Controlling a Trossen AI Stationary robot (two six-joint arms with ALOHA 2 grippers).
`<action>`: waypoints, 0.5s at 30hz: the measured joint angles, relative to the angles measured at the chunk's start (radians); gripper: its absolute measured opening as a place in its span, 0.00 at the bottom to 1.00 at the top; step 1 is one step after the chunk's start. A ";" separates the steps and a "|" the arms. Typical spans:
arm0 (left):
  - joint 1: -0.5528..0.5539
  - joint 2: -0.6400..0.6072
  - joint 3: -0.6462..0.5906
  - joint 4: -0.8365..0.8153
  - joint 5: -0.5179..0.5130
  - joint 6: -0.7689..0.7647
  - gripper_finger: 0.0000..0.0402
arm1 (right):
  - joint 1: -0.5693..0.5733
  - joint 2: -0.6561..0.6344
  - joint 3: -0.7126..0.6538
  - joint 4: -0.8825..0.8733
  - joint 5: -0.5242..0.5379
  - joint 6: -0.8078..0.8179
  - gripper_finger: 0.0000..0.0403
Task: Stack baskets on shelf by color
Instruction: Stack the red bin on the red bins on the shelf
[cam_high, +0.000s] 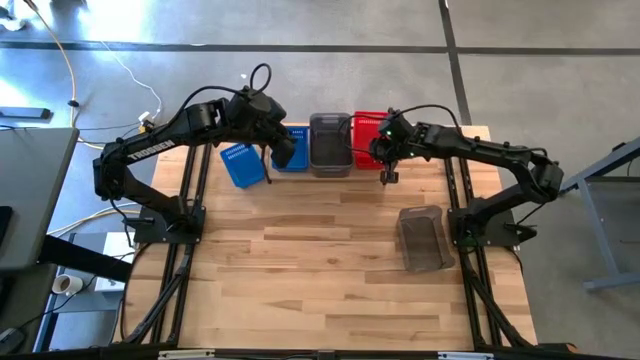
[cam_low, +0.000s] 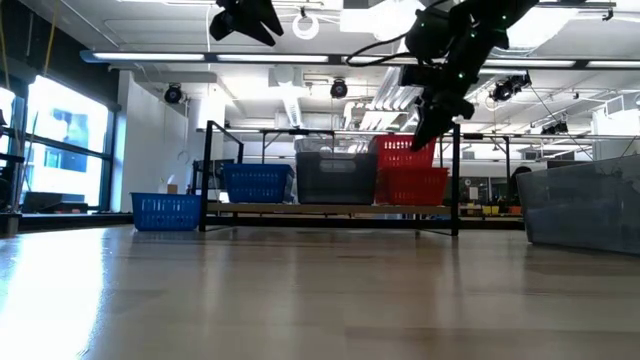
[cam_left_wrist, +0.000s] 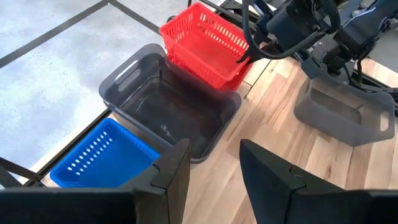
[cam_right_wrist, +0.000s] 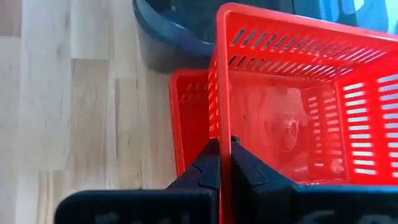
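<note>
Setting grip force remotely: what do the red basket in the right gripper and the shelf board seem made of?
Red basket: likely glossy moulded plastic, with thin slotted walls, pinched at its rim by the right gripper. Shelf board: pale, matte, probably wood; grain not discernible.

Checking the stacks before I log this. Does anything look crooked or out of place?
Yes. The top red basket sits tilted on the red stack, its rim pinched by the right claw. A blue basket and a grey basket lie on the table, off the shelf.

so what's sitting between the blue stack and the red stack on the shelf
The grey baskets sit between the blue stack and the red stack on the shelf, seen in high and low views.
</note>
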 joint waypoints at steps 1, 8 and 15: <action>0.000 0.000 0.000 0.000 0.000 0.000 0.32 | 0.000 0.000 -0.004 0.002 0.000 -0.001 0.00; 0.000 0.000 0.000 0.000 0.000 -0.003 0.32 | 0.001 0.000 -0.010 -0.023 -0.023 -0.044 0.00; 0.000 0.000 0.000 0.000 0.000 -0.019 0.32 | 0.001 0.000 -0.010 -0.037 -0.017 -0.052 0.00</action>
